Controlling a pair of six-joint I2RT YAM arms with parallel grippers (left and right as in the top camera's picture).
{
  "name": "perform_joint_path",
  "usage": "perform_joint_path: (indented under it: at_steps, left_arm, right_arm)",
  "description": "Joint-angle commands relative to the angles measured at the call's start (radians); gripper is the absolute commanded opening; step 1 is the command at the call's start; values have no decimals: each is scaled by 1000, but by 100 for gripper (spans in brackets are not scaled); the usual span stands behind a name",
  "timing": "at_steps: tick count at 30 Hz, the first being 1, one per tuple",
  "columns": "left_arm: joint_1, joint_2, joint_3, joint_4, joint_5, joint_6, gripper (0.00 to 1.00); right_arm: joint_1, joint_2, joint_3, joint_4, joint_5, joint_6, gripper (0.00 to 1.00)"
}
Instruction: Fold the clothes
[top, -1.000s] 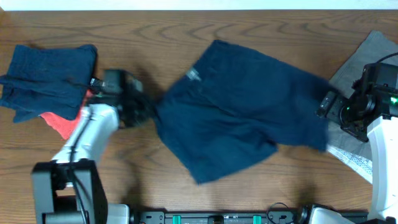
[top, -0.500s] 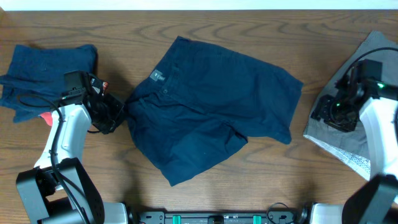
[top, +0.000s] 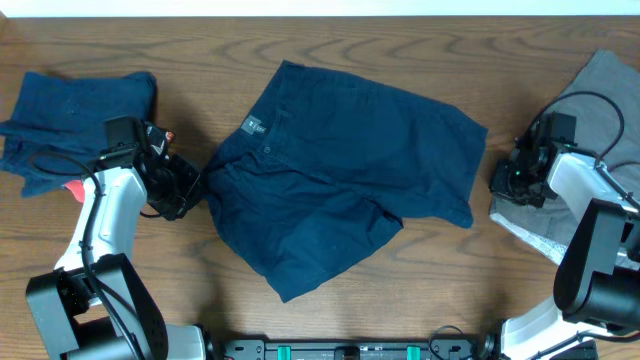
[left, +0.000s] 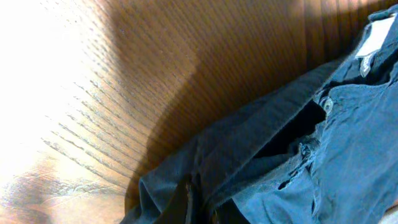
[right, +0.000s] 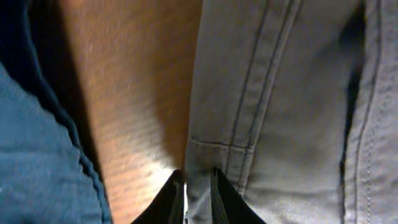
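Observation:
The dark navy shorts (top: 350, 170) lie spread and rumpled in the middle of the table, with the pale waistband label (top: 253, 126) at their upper left. My left gripper (top: 190, 188) is shut on the shorts' left edge. In the left wrist view the cloth (left: 348, 143) bunches between the left gripper's (left: 202, 208) fingers. A grey garment (top: 600, 110) lies at the right. My right gripper (top: 503, 183) sits at its left edge. In the right wrist view the right gripper (right: 198, 196) is part open at the grey hem (right: 292, 93), and the shorts (right: 37, 162) lie apart at the left.
A second navy garment (top: 75, 115) lies bunched at the far left, with a bit of red-orange cloth (top: 72, 187) showing under it beside my left arm. Bare wooden table (top: 450, 290) shows in front of the shorts.
The shorts have slid left with my left gripper shut on their edge. My right gripper came down onto the grey garment's edge and partly closed there.

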Motion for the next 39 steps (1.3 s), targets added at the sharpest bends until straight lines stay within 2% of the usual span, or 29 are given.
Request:
perform_joint_path:
  at_steps: [1,3,7,9,11,12,14,16,19,21,26,30,34,39]
  left_arm:
    - [-3,-9,-12,-10,-8,18,6]
    - [-3,-9,-13,-16,-8,18,6]
    - [-3,-9,-13,-17,-8,18,6]
    - [-3,-9,-13,-16,-9,18,6]
    - [-3,-9,-13,-16,-9,18,6]
    - [-3,-9,-13,-16,-9,18,6]
    - [-3,-9,-13,-16,-9,18,6]
    - [-3,-9,-13,-16,-9,18,6]
    - [-3,-9,-13,-17,-9,18,6]
    - [-3,-9,-13,-17,-9,18,6]
    - [-3,-9,-13,-17,-9,18,7]
    - [-3,-9,-13,-16,-9,18,7]
    - [-3,-9,-13,-16,-9,18,6]
    - [-3,-9,-13,-16,-9,18,6]
  right_arm:
    - [-48,72,-21,14,262,85,16]
    - [-86,70,-18,0,359,138,24]
    - [-197,58,-5,-90,515,259,28]
    - [-261,47,14,-140,512,327,29]
    - [-313,29,43,-165,405,335,30]
    - [-332,16,61,-168,309,290,29]
    - [-348,-16,92,-164,99,169,35]
    - [-340,-55,115,-166,-104,40,45]
    - [-298,-124,120,-191,-380,-150,81]
    - [-261,-153,120,-230,-486,-230,88]
    - [-159,-161,100,-358,-449,-243,88]
    - [-78,-161,31,-388,-436,-240,88]
    - [-8,-161,-56,-357,-439,-193,89]
    - [71,-161,-151,-219,-438,-59,88]
